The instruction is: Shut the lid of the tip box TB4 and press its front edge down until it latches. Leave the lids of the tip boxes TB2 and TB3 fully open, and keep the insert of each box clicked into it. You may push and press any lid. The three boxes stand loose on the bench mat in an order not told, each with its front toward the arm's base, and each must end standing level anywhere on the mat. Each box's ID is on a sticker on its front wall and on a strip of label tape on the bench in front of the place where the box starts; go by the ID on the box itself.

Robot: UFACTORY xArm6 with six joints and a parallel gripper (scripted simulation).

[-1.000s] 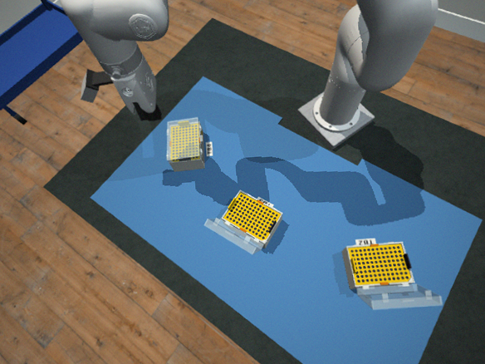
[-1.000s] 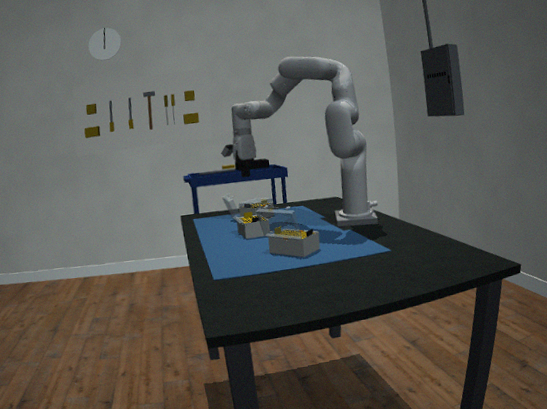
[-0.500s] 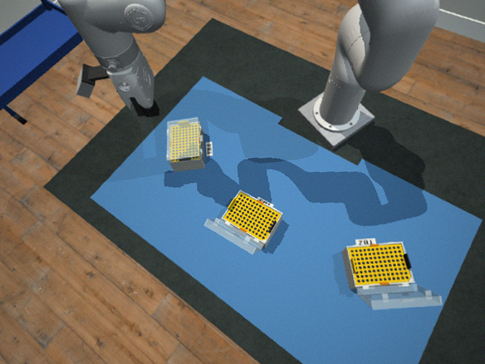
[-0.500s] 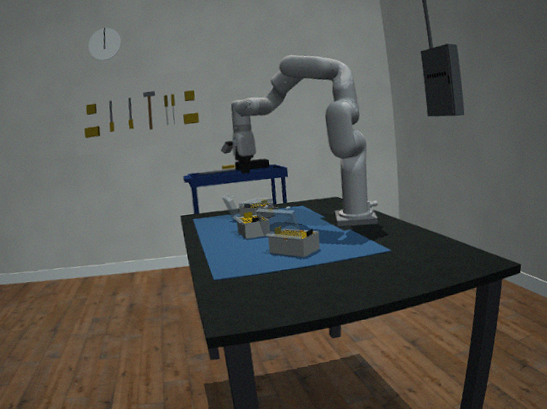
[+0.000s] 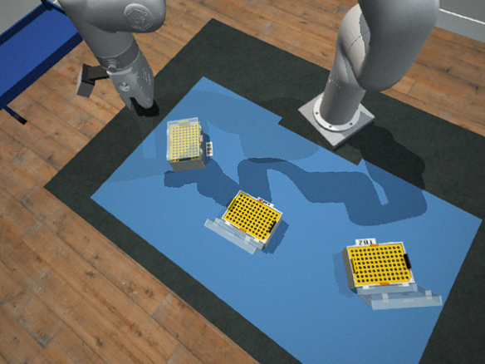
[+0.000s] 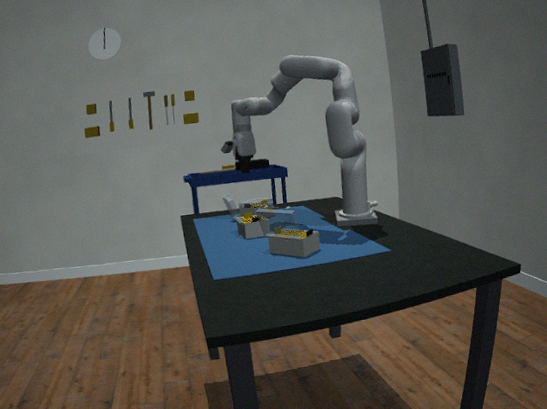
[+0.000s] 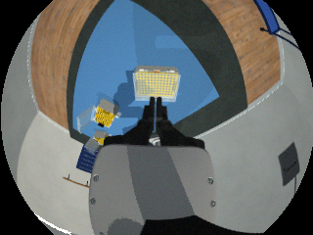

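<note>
Hovering high above the far corner of the mat (image 5: 285, 306), the gripper (image 5: 141, 104) has its fingers pressed together on nothing. Beneath it, a little toward the base (image 5: 361, 129), sits a tip box (image 5: 184, 144) with its clear lid lying over the yellow insert. Two other boxes (image 5: 252, 217) (image 5: 380, 264) rest on the tabletop (image 5: 457, 174), lids standing open, leaning back.

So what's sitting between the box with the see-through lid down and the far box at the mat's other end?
Another open tip box, turned askew, seen in the top view.
</note>
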